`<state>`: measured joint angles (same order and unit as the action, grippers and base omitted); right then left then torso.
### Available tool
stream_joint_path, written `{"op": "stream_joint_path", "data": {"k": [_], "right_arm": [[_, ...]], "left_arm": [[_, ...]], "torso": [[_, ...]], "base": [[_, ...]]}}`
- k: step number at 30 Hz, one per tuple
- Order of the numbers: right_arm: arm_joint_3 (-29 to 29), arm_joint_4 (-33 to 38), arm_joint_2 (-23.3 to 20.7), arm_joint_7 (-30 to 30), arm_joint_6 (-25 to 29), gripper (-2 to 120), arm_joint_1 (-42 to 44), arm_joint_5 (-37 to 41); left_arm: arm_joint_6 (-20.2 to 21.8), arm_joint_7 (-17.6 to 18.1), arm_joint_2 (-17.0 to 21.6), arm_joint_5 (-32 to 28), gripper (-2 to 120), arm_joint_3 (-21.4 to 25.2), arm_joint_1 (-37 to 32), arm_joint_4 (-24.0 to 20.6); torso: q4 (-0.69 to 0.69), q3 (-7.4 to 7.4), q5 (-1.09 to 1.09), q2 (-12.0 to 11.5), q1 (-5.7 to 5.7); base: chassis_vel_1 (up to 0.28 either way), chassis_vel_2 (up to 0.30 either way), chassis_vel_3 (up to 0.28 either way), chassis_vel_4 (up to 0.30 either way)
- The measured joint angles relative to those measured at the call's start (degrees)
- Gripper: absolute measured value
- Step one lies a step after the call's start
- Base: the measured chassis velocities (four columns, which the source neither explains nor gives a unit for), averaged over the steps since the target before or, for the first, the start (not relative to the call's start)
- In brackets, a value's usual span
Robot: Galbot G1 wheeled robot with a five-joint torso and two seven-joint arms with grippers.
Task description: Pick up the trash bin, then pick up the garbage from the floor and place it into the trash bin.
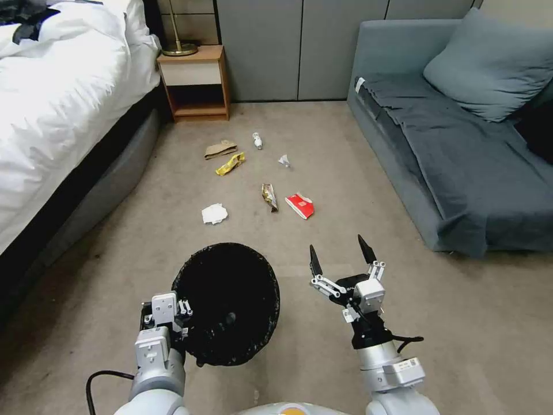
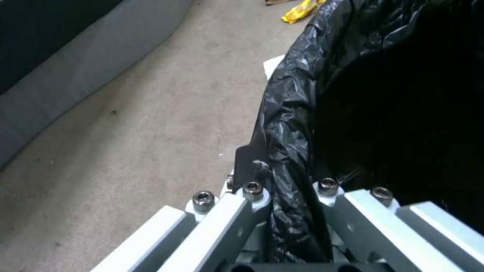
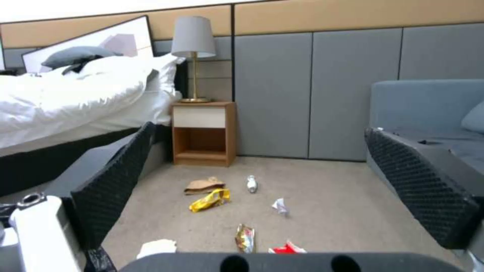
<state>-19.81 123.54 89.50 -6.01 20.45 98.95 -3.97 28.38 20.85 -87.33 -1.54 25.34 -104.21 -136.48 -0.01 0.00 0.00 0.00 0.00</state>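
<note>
**A:** ok so nearest the robot: the left gripper has its fingers clamped on the rim of the round trash bin with the crinkly black bag liner. One finger sits outside the rim, and the bag is bunched between the finger links in the left wrist view. The bin is held up off the beige carpet floor, mouth tipped toward the head camera.

**B:** and the right one?

**A:** The right gripper hangs beside the bin, apart from it, black fingers spread wide with nothing between them, pointing out at the litter.

**B:** what's on the floor?

**A:** Going outward: a crumpled white tissue, a flattened red-and-white carton, just beside it a shiny gold crinkled wrapper. Further on, a yellow wrapper and a small white paper scrap, then a brown paper bag and a small plastic bottle. All lie between the white bed and the grey sofa, with the wooden nightstand at the back wall.
</note>
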Motion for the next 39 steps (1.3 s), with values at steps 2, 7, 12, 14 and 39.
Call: {"op": "stream_joint_path", "data": {"k": [2, 7, 12, 14, 39], "right_arm": [[0.0, 0.0, 0.0, -0.1, 0.0, 100, 0.0, 0.0], [-0.1, 0.0, 0.3, -0.3, 0.0, 100, 0.1, 0.0], [-0.2, 0.0, 0.4, -0.6, 0.0, 100, 0.1, -0.4], [-0.3, 0.0, 0.4, -0.8, 0.0, 100, 0.1, -0.3], [-0.6, 0.2, -0.1, -1.6, -0.1, 100, 0.2, 0.0]], "left_arm": [[0.0, 0.0, 0.0, 0.1, 1, 0.0, 0.0, 0.0], [-0.1, 0.0, -0.1, 0.3, 1, -0.2, 0.0, 0.1], [-0.3, 0.0, -0.1, 0.4, 1, -0.3, -0.1, 0.2], [-0.3, 0.0, -0.2, 0.5, 1, -0.3, -0.1, 0.2], [-0.3, 0.0, 0.2, 0.7, 1, -0.4, -0.4, -0.1]], "torso": [[0.0, 0.0, 0.0, 0.0, 0.0], [0.0, 0.0, 0.0, 0.0, 0.0], [0.01, 0.0, 0.0, 0.0, 0.0], [0.01, 0.0, 0.0, 0.0, 0.0], [0.0, 0.0, -0.01, 0.0, 0.0]], "base": [[0.0, 0.0, 0.0, 0.0], [0.0, 0.0, 0.0, 0.0], [0.0, 0.0, 0.0, 0.0], [0.0, 0.0, 0.0, 0.0], [-0.134, 0.136, 0.133, -0.134]]}}
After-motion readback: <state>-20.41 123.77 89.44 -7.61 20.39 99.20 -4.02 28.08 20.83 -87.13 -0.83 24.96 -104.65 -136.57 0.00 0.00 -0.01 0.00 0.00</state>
